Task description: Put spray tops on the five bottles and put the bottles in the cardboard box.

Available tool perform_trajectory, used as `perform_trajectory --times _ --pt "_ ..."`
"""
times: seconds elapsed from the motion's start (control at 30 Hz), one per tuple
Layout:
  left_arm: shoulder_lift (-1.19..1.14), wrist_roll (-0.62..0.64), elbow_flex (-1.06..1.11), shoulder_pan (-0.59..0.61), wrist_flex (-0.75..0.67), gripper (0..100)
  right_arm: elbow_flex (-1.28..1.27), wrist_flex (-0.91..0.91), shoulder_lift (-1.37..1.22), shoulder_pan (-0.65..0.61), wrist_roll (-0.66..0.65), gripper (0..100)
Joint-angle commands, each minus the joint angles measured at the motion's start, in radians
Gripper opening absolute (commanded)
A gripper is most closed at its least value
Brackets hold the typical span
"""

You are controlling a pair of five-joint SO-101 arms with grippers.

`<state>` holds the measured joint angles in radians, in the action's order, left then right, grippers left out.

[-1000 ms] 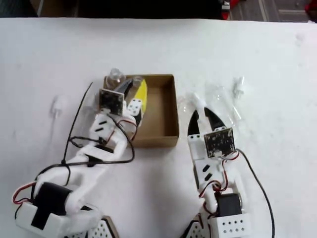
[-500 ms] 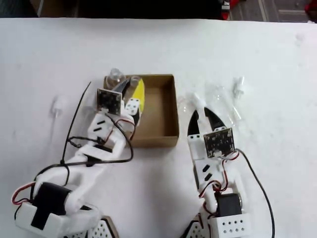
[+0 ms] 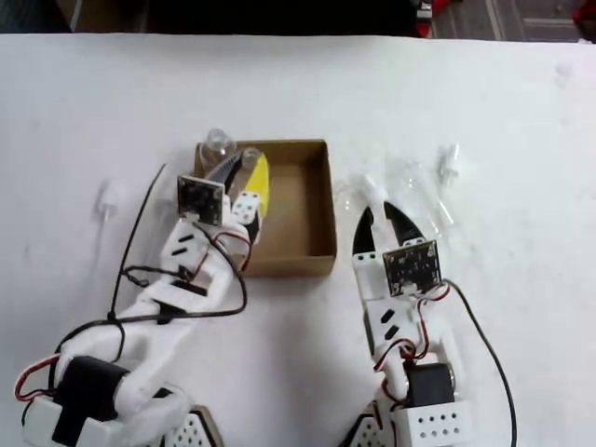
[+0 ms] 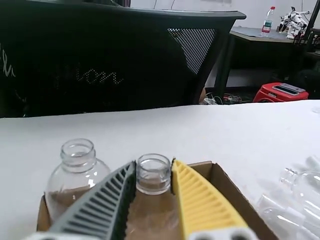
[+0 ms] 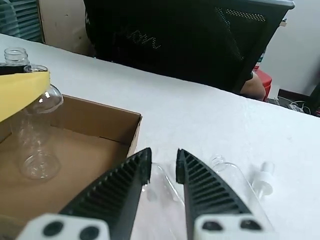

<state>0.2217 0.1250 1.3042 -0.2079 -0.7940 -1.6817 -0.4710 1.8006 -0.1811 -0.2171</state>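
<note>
Clear plastic bottle, uncapped and upright, is in the left half of the brown cardboard box, which sits left of centre in the high view. The left gripper pinches the bottle's neck between its grey ribbed finger and its yellow ribbed finger. In the right wrist view the bottle's body hangs below the yellow finger, with its base low over the box floor; whether it touches cannot be told.

A second clear bottle, also without a top, stands upright at the box's upper-left corner, just beside the held one. Whether it is inside the wall or against it from outside is unclear.

The right gripper is on the white table just right of the box. Its two black ribbed fingers are spread a little apart and grip nothing. More clear bottles lie on their sides just above it in the high view. A white spray top lies near them on the upper right. Another white spray top lies well apart at mid-left.
</note>
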Motion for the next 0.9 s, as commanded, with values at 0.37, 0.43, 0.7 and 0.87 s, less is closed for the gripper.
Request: perform_trajectory --times 0.37,0.43,0.7,0.87 --pt "0.048 0.02 -0.011 0.005 -0.017 2 -0.008 -0.005 0.002 -0.012 -0.009 7.0" --pt "0.047 0.049 -0.028 0.005 -0.011 2 -0.008 -0.005 0.002 -0.012 -0.009 7.0" --pt "0.047 0.061 -0.046 0.005 -0.011 2 -0.008 -0.005 0.002 -0.012 -0.009 7.0" --pt "-0.019 0.061 -0.094 0.007 -0.009 2 -0.008 -0.005 0.002 -0.012 -0.009 6.9"
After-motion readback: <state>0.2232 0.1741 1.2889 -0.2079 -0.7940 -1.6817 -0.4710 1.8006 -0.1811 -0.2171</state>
